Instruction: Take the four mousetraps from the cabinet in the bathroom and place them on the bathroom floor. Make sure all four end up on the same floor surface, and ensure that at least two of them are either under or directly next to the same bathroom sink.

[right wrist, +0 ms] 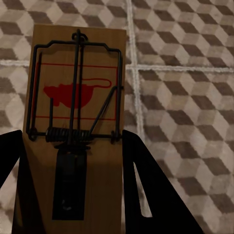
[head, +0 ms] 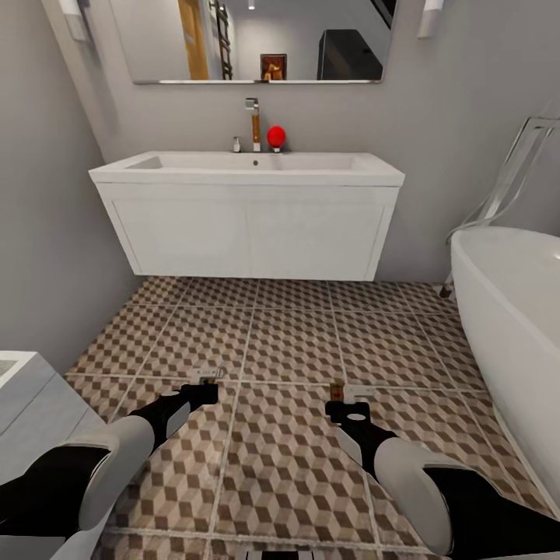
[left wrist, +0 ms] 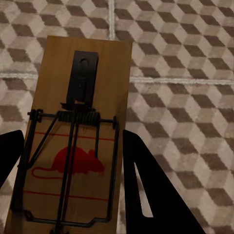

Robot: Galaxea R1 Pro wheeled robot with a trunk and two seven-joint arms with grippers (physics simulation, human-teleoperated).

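Both arms are out low over the bathroom floor, that cube-patterned tile, and each one has a mousetrap in its grip. The left gripper pinches a mousetrap between its two dark fingers; seen from the left wrist, the wooden board sits squarely between them, the spring coil across its middle, a red mouse printed under the wire bar, a black metal tab at the far end. Over on the other side, the right gripper is clamped on a second mousetrap, and from the right wrist that trap lies the other way round, the red mouse toward the far end and the black tab near the fingers. Both traps hang above the tiles, close to a grout line, well short of the vanity. Straight ahead is the sink, a long white basin on a wall-hung white vanity, with a chrome tap and a small red object beside it. A mirror runs above, and the white bathtub curves in on the right.
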